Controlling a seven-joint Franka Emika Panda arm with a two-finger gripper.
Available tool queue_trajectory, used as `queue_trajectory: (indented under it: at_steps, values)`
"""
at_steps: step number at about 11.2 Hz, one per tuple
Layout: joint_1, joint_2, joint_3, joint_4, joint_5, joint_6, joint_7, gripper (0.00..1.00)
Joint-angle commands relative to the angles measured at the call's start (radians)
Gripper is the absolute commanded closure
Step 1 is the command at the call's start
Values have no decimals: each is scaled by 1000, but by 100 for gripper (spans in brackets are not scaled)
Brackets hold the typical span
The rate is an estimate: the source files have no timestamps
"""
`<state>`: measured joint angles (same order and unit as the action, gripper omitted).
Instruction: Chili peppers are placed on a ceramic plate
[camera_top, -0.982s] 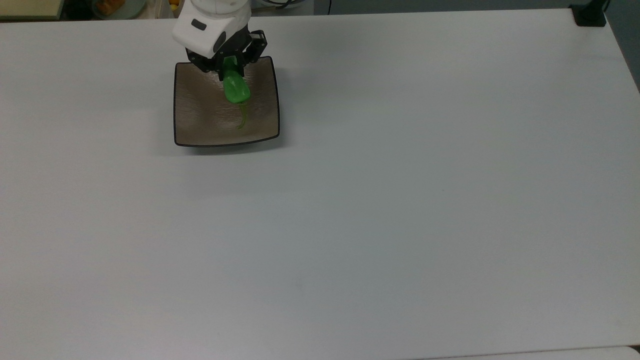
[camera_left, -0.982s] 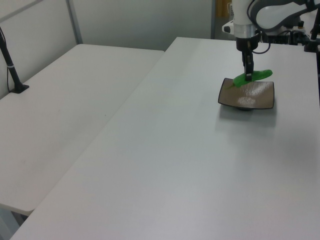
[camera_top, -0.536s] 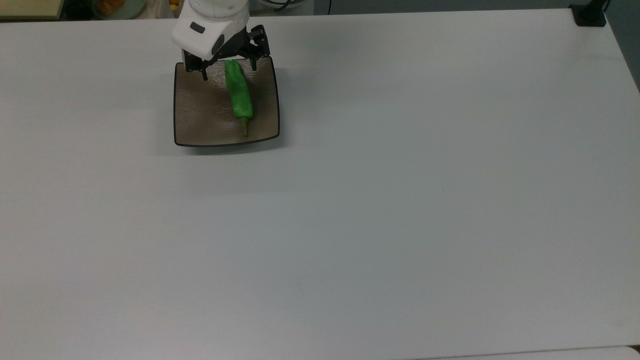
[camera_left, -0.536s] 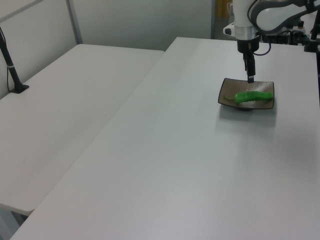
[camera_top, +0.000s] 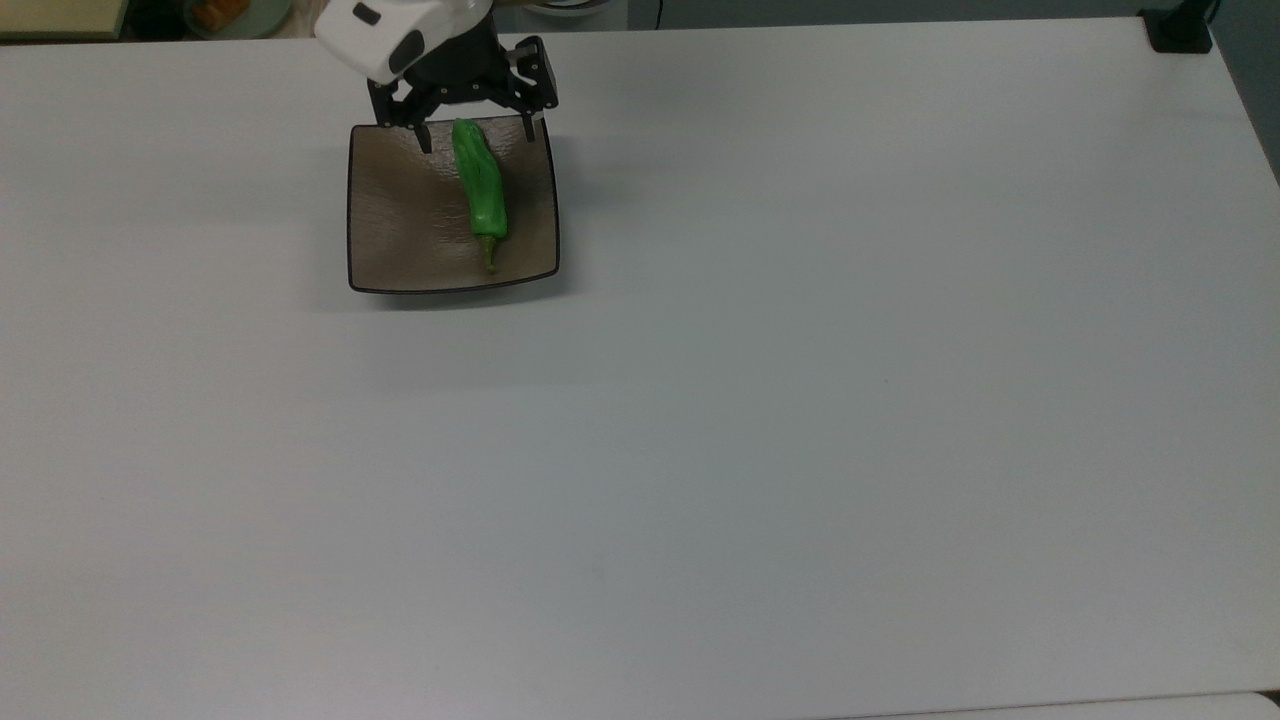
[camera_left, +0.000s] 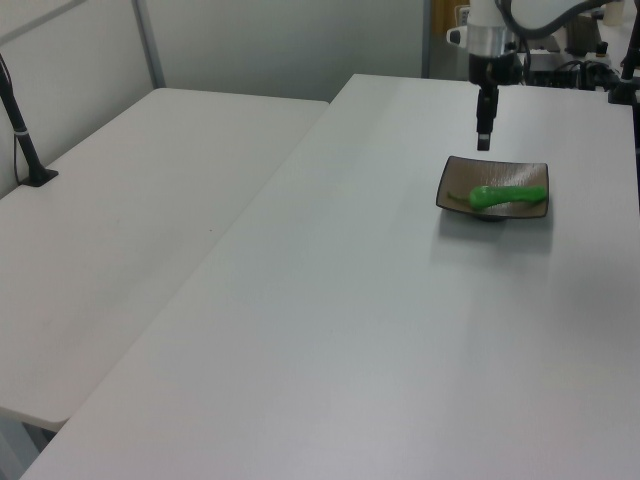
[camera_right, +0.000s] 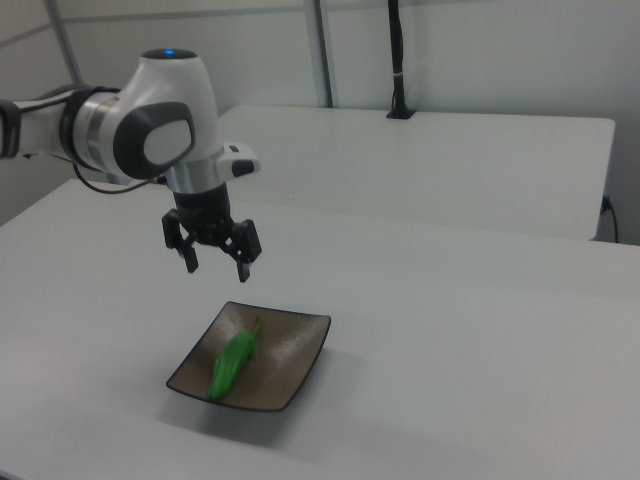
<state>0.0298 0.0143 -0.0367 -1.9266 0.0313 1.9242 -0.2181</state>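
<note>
Chili pepper (camera_top: 479, 190) (camera_left: 506, 195) (camera_right: 232, 364): one, glossy green, lying flat inside the plate, stem toward the top view's bottom. Plate (camera_top: 400, 215) (camera_left: 459, 184) (camera_right: 295, 355): square, brown, dark rim, resting on the table (camera_top: 750, 400) (camera_left: 380, 320) (camera_right: 480, 350). Gripper (camera_top: 476, 132) (camera_left: 483, 135) (camera_right: 215, 260): raised above the plate's far edge, clear of the pepper; jaws spread apart, grasping nothing. Second table (camera_left: 150, 200) stands alongside, in the left view's left.

A green chili pepper (camera_left: 507, 195) lies on a square brown plate (camera_left: 460, 179) on a white table (camera_left: 340, 330). The robot gripper (camera_left: 484, 141) hangs above the plate, clear of the pepper.
</note>
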Motion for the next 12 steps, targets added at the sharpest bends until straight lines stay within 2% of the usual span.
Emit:
queue_trajectory:
  at_steps: [1, 3, 6, 7, 9, 12]
  values:
    - [1, -24, 70, 44, 21, 13, 142, 0]
    - [5, -34, 118, 101, 35, 12, 193, 0]
    - [7, -50, 129, 191, 102, -72, 227, 0]
    - [7, -48, 153, 208, 102, -117, 226, 0]
    - [4, -47, 214, 199, 101, -125, 227, 0]
    - [-2, -56, 216, 201, 70, -235, 206, 0]
